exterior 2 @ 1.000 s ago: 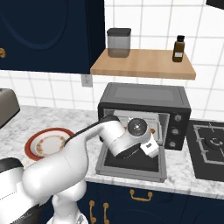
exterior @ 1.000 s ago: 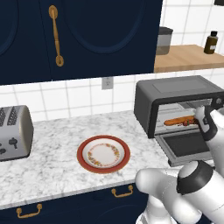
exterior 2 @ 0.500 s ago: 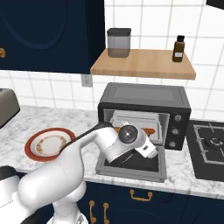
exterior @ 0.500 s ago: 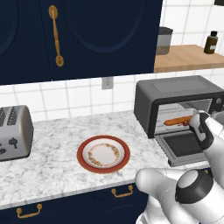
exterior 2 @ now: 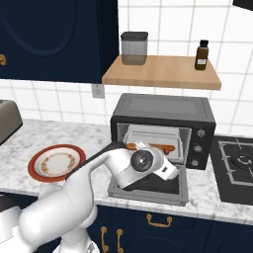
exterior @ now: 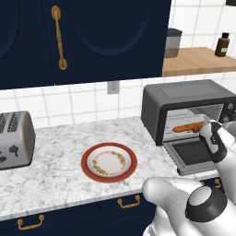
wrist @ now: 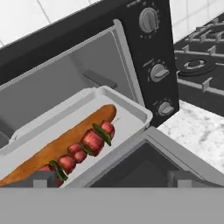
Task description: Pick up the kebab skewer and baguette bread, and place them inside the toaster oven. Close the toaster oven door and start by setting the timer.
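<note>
The dark grey toaster oven stands at the counter's right end. Its door hangs down flat. Inside, a light grey tray holds the golden baguette bread. The kebab skewer, with red and green chunks, lies along the baguette's front. My gripper hovers low over the lowered door just outside the oven mouth. It is open with nothing between its fingertips. It faces the tray.
Three knobs run down the oven's right panel. A stove burner lies to the right of the oven. A red-rimmed plate sits mid-counter and a silver toaster stands at far left. A shelf with a canister and bottle hangs above.
My hand has drawn back a little from the oven opening and sunk slightly toward the lowered door. The jaws stay wide. The food has not moved.
</note>
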